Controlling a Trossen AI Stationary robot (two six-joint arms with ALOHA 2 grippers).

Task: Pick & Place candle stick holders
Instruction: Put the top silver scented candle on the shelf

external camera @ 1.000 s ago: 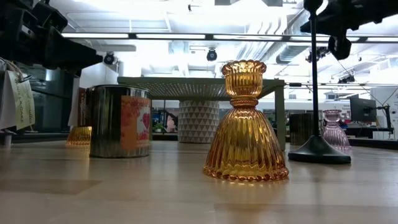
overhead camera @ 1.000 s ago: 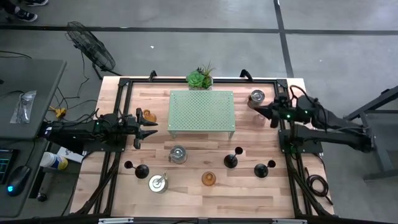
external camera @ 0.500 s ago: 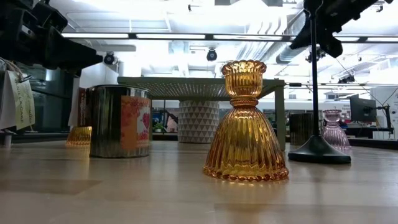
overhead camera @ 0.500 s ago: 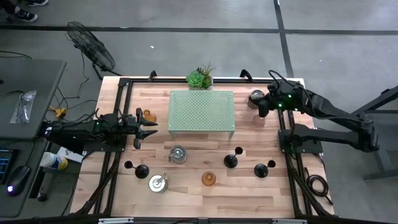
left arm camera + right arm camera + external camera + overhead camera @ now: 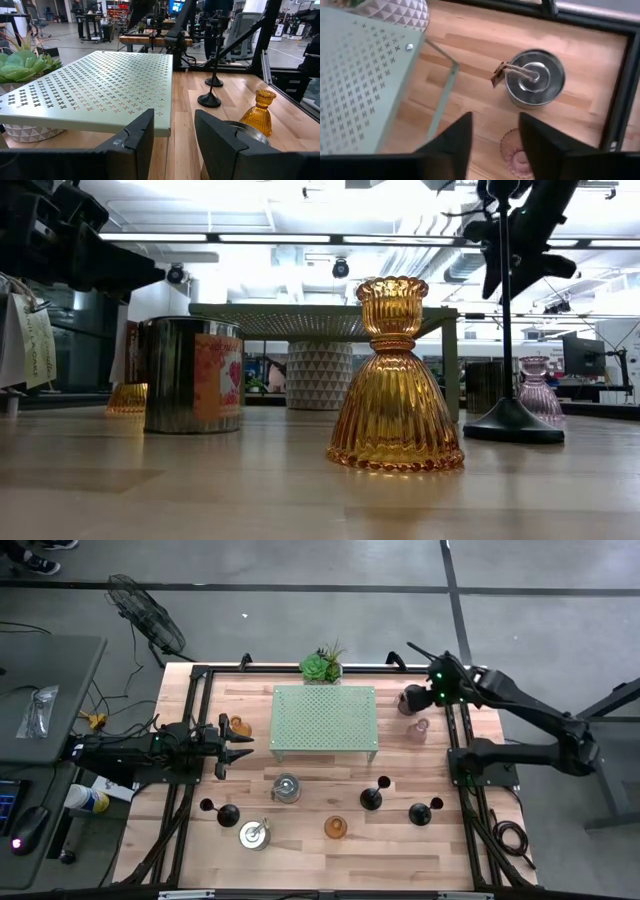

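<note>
My right gripper is open and empty, slanting down over the far right corner. It is above a silvery cylindrical holder with a tag on a string, and a pink glass holder stands beside that one. My left gripper is open and empty at the left. Next to it an amber glass holder stands on the table. In the left wrist view its fingers point level at the pale green perforated stand. Other holders stand on their bases near the front: amber, silvery and black.
The green stand fills the table's middle, with the potted plant behind it. More black holders and a silvery one stand along the near side. A black frame rail runs along the table's right edge.
My right gripper has moved toward the table's far edge and a little to the left. It has come down and tipped its fingers downward, and now stands over the silvery holder in the far right corner. No holder has moved.
</note>
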